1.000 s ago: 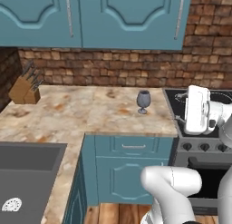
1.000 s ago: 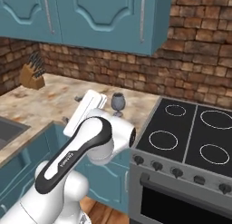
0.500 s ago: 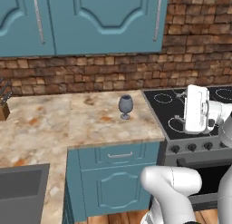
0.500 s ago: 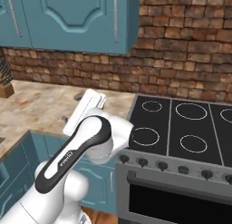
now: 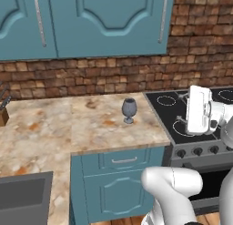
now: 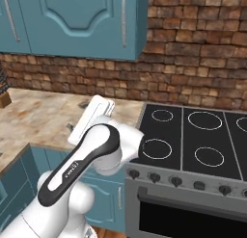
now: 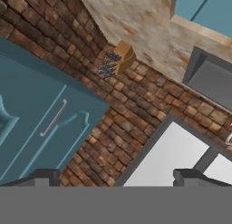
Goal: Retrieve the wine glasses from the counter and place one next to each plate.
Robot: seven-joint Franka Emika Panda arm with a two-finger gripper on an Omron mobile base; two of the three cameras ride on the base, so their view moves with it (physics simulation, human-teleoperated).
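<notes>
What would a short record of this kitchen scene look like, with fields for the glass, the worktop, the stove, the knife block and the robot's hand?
glass: one wine glass, upright on the counter, near the stove side
counter: mottled stone counter over teal cabinets
stove: black stove, several rings, nothing on it
knife block: knife block at the brick wall
hand: hand open, holding nothing, away from the glass

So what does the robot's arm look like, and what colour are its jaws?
The arm is glossy white, made of fat rounded tubes with dark grey joint bands; one band carries small white lettering. The hand is a flat white block. Its jaws end in small dark grey tips.
</notes>
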